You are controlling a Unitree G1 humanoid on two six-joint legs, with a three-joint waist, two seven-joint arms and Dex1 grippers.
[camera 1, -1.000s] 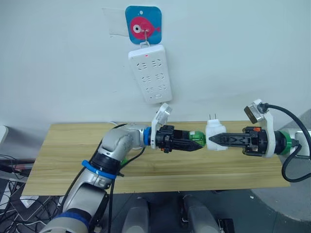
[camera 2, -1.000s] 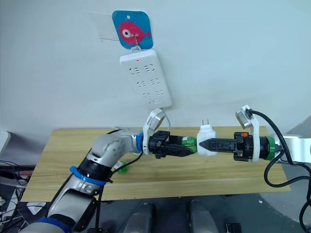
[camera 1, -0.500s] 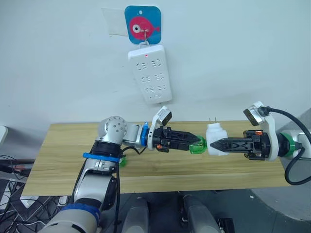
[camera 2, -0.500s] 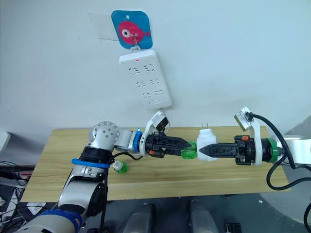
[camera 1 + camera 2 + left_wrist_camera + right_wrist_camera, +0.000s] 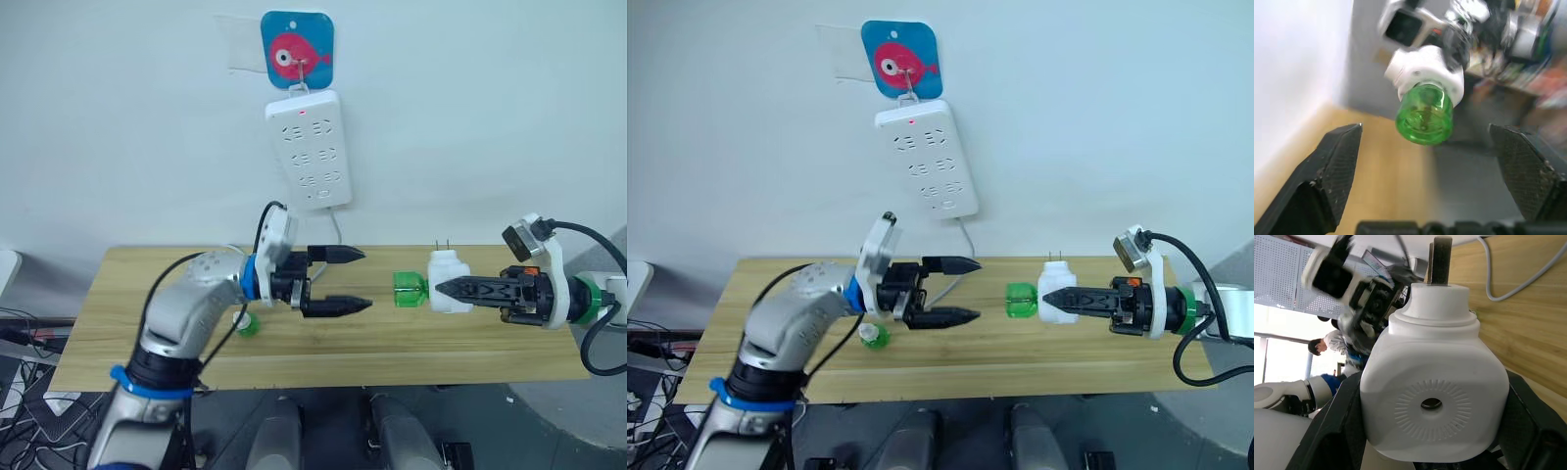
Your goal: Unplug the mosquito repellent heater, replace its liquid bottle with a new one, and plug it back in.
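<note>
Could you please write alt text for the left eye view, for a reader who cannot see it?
The right gripper holds the white mosquito repellent heater, a green bottle screwed into it, above a wooden table. The left gripper is open nearby, under a white power strip.

The head's two eyes look forward and down from a little way back, sharing the bench (image 5: 147, 333), wall and strip (image 5: 309, 149) at 12 o'clock. Each wrist camera looks along its own fingers, close on the heater (image 5: 1434, 401), from opposite sides.
</note>
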